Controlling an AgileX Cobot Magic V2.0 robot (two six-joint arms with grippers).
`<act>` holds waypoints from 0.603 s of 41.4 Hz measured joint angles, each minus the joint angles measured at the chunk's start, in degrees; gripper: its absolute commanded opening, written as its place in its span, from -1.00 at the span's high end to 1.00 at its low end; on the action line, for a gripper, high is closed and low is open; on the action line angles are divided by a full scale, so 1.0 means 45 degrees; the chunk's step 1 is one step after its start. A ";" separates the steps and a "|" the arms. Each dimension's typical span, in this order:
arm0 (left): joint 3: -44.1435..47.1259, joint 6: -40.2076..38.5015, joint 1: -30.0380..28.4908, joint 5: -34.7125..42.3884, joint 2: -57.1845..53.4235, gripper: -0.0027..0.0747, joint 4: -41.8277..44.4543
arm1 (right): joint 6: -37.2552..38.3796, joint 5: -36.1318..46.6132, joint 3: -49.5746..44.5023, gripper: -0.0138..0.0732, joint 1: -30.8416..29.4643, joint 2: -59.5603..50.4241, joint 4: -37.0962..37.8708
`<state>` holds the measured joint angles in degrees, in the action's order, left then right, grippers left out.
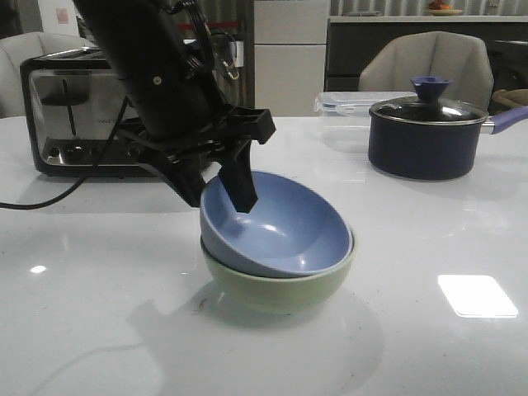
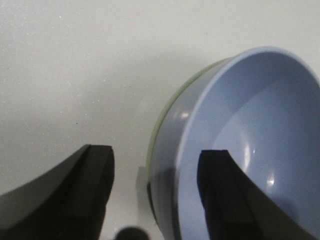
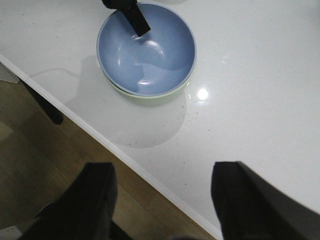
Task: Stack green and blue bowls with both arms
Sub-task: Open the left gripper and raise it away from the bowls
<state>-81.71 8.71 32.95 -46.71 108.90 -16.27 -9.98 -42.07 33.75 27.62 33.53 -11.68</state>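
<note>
The blue bowl [image 1: 280,227] sits tilted inside the green bowl [image 1: 280,287] on the white table, its raised rim toward the left. My left gripper [image 1: 219,200] is open and straddles that raised rim, one finger inside the blue bowl and one outside. In the left wrist view the left gripper [image 2: 156,157] shows a gap between the outer finger and the blue bowl [image 2: 260,115], with a sliver of the green bowl [image 2: 170,100] behind. My right gripper [image 3: 162,172] hangs open and empty above the table's near edge, well back from the blue bowl [image 3: 150,50] and green bowl [image 3: 150,98].
A toaster [image 1: 74,107] stands at the back left. A dark lidded pot [image 1: 425,136] with a blue knob and a clear container [image 1: 346,103] are at the back right. The table edge [image 3: 150,175] drops to a wooden floor.
</note>
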 measured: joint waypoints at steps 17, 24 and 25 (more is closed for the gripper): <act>0.0463 0.0000 0.0000 -0.0437 -0.3233 -0.25 0.1173 | 0.0000 0.0000 0.0000 -0.51 0.0000 0.0000 0.0000; 0.1954 0.0000 0.0000 -0.0321 -0.5606 -0.25 0.1531 | 0.0000 0.0000 0.0000 -0.51 0.0000 0.0000 0.0000; 0.2190 0.0000 0.0000 -0.0295 -0.5929 -0.25 0.1592 | 0.0000 0.0000 0.0000 -0.51 0.0000 0.0000 0.0000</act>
<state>-71.85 8.71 32.95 -48.04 82.22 -9.11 -9.98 -42.07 33.75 27.62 33.53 -11.68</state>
